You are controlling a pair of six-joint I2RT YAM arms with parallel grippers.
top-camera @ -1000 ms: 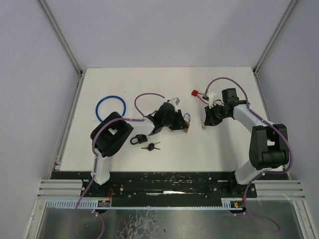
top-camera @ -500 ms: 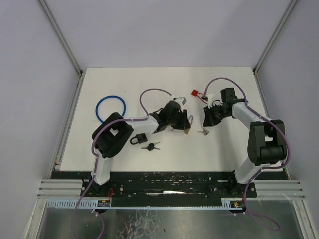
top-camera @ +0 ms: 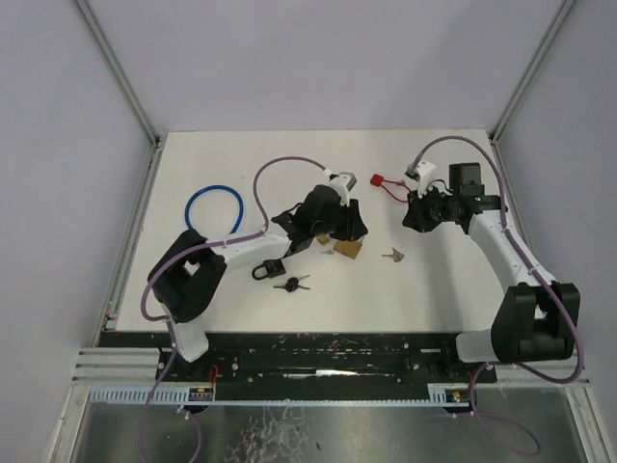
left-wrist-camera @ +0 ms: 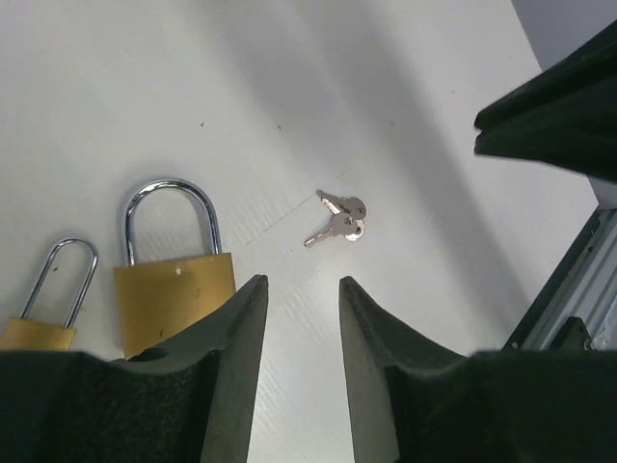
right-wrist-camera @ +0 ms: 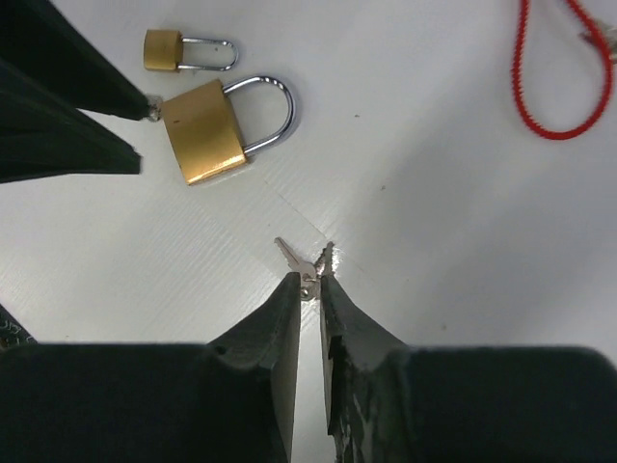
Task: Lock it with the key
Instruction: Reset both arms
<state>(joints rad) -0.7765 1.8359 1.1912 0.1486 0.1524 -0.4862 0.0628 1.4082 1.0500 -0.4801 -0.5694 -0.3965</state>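
Observation:
A large brass padlock (top-camera: 348, 248) with its shackle shut lies on the white table, with a small brass padlock (top-camera: 330, 251) beside it. Both show in the left wrist view, the large padlock (left-wrist-camera: 174, 289) and the small padlock (left-wrist-camera: 39, 323). A pair of silver keys (top-camera: 392, 256) lies to their right, also seen in the left wrist view (left-wrist-camera: 338, 218). My left gripper (top-camera: 347, 230) is open and empty just above the large padlock. My right gripper (top-camera: 416, 218) hovers behind the keys (right-wrist-camera: 307, 262), its jaws almost closed on nothing.
A black padlock (top-camera: 268, 270) and dark keys (top-camera: 291, 284) lie near the table's front. A blue ring (top-camera: 214, 207) lies at the left. A red cord with a tag (top-camera: 386, 185) lies at the back, between the arms.
My left gripper has let go of the large brass padlock, which now lies flat on the table. My right gripper has pulled back and to the right, leaving the silver keys on the table.

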